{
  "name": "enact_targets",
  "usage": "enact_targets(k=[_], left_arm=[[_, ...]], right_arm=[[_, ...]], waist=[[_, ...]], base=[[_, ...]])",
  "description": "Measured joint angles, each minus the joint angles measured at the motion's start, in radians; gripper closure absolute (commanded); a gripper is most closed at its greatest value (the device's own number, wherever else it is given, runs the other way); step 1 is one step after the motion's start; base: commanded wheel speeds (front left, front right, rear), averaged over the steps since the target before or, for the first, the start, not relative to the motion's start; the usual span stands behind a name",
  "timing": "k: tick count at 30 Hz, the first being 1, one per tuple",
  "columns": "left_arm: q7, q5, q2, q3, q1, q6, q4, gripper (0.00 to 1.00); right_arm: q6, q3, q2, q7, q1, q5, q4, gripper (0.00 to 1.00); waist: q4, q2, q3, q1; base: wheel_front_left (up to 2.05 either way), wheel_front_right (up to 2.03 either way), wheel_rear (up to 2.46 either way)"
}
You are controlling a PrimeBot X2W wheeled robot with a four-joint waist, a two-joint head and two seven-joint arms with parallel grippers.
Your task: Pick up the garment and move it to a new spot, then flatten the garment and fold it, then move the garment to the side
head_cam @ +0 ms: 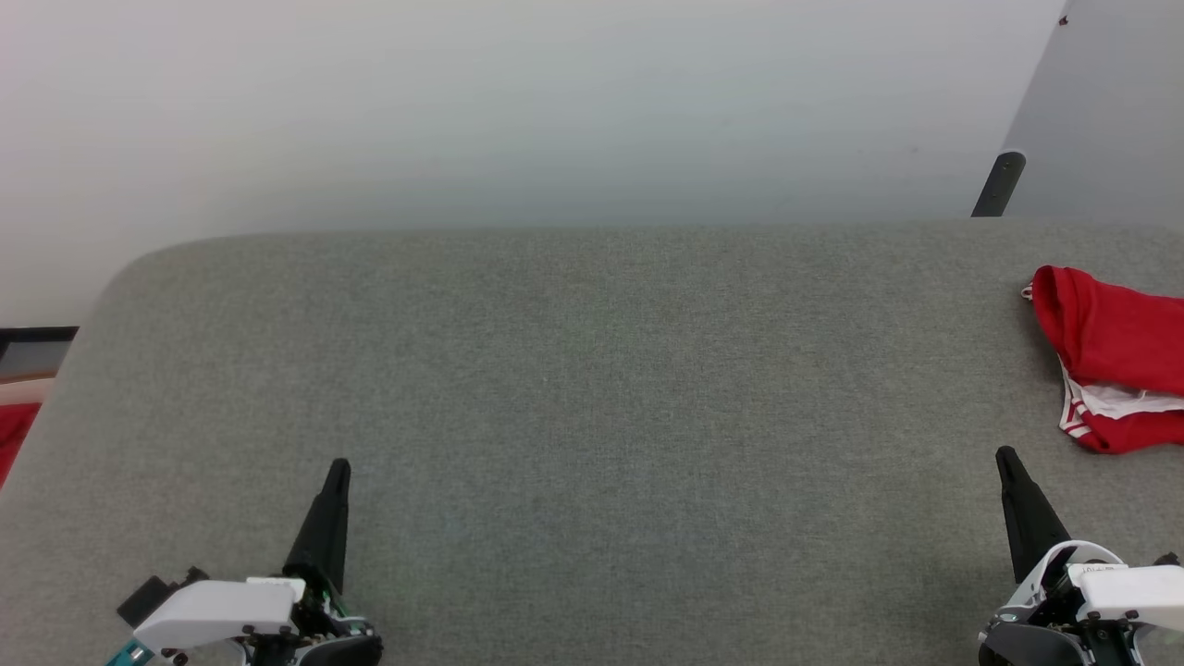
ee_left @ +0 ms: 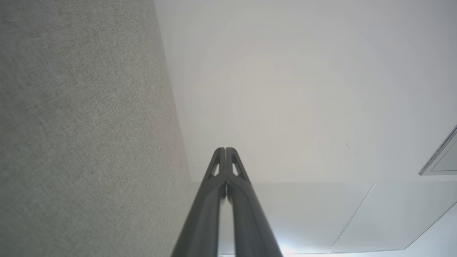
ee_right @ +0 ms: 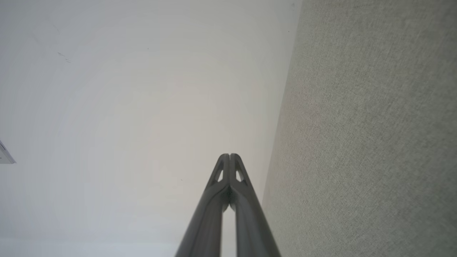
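The garment (head_cam: 1115, 356), bright red with a white inner panel and red-and-white striped trim, lies folded at the right edge of the grey fabric table (head_cam: 592, 388), partly cut off by the frame. My right gripper (head_cam: 1006, 458) stands shut near the front right, a little below and left of the garment, not touching it. My left gripper (head_cam: 339, 467) is shut at the front left, far from the garment. In the wrist views both grippers, left (ee_left: 225, 150) and right (ee_right: 229, 156), have tips pressed together with nothing held.
A white wall rises behind the table. A dark post (head_cam: 997, 183) and a grey panel stand at the back right. A patch of red (head_cam: 14, 435) shows on the floor past the table's left edge. The table surface (ee_left: 78, 125) (ee_right: 375, 125) runs beside each gripper.
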Motion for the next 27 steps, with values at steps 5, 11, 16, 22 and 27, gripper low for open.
enact_targets(k=[5, 11, 16, 22, 27], left_arm=[[0.000, 0.000, 0.000, 0.000, 0.000, 0.000, 0.000, 1.00], [0.000, 0.000, 0.000, 0.000, 0.000, 0.000, 0.000, 1.00], [0.000, 0.000, 0.000, 0.000, 0.000, 0.000, 0.000, 1.00], [0.000, 0.000, 0.000, 0.000, 0.000, 0.000, 0.000, 1.00], [0.000, 0.000, 0.000, 0.000, 0.000, 0.000, 0.000, 1.00]], right_arm=[[0.000, 0.000, 0.000, 0.000, 0.000, 0.000, 0.000, 1.00], [0.000, 0.000, 0.000, 0.000, 0.000, 0.000, 0.000, 1.00], [0.000, 0.000, 0.000, 0.000, 0.000, 0.000, 0.000, 1.00], [0.000, 0.000, 0.000, 0.000, 0.000, 0.000, 0.000, 1.00], [0.000, 0.000, 0.000, 0.000, 0.000, 0.000, 0.000, 1.00]], waist=[[0.000, 0.0000, 0.000, -0.0001], [0.000, 0.0000, 0.000, -0.0001], [0.000, 0.0000, 0.000, -0.0001], [0.000, 0.0000, 0.000, 0.0000], [0.000, 0.0000, 0.000, -0.0001]], base=[[0.00, 0.00, 0.00], [0.00, 0.00, 0.00], [0.00, 0.00, 0.00], [0.00, 0.00, 0.00], [0.00, 0.00, 0.00]])
